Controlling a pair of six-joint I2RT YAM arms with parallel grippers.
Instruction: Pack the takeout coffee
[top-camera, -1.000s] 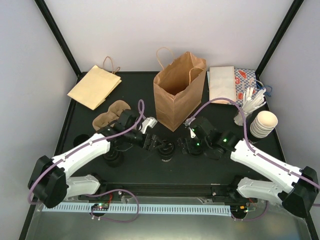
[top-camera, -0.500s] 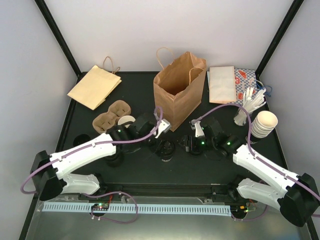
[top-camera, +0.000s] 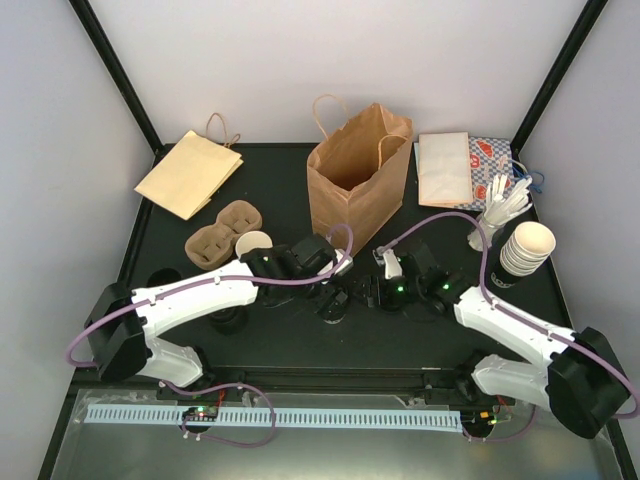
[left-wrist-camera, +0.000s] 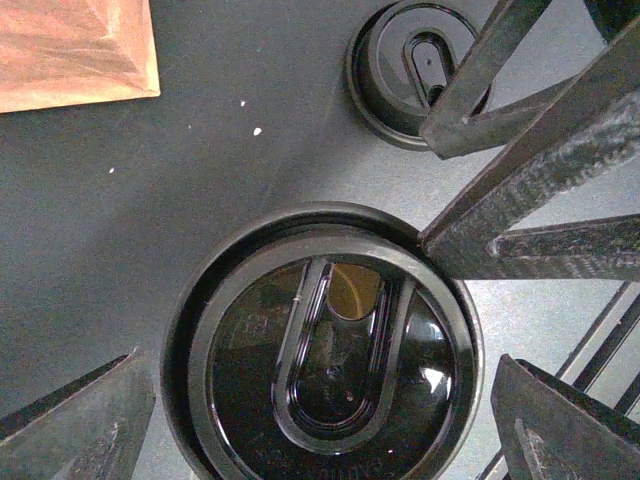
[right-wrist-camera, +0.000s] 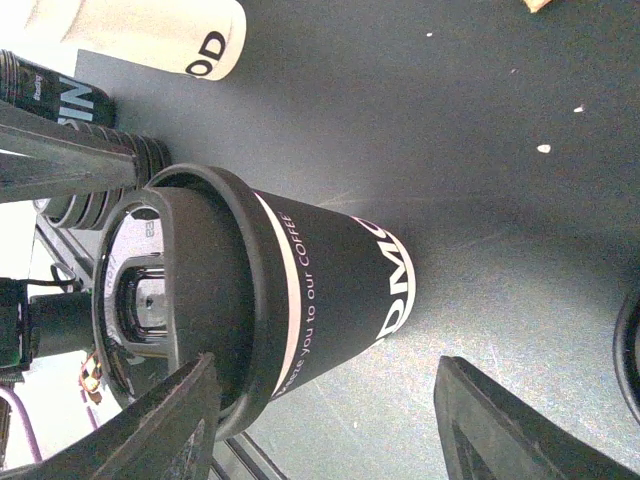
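Lettering first. On the right wrist view the black cup (right-wrist-camera: 330, 270) reads "you to our COFFEE" in white along a thin white band. Near its base are bigger white letters, and "MC" is the only part I trust. Past it the white cup (right-wrist-camera: 150, 35) shows dark "OD" on its side, and next to that a black piece (right-wrist-camera: 45, 90) is marked "IN". The red-and-blue packet (top-camera: 490, 158) at the back right is too small to read.

Containers now. The black cup stands mid-worktop (top-camera: 400, 345) with its lid (left-wrist-camera: 330, 350) on, and a tan patch shows through the sip hole. A second lid (left-wrist-camera: 415, 65) sits beyond it. The bag (top-camera: 355, 185) stands upright, mouth open, its inside in shadow. From above, the white cup stands just beside the carrier (top-camera: 220, 235), cream inside, left of the black cup and apart from both grippers. Nested cups (top-camera: 525, 250) stand at the right, with white cutlery (top-camera: 503, 200) behind them.

My left gripper (left-wrist-camera: 320, 390) hangs over the lid, fingers spread wide and clear of the rim on each side. My right gripper (right-wrist-camera: 325, 400) faces the black cup's side, fingers spread and pinching nothing. One finger is close to the lid's rim, and I cannot tell whether it touches.
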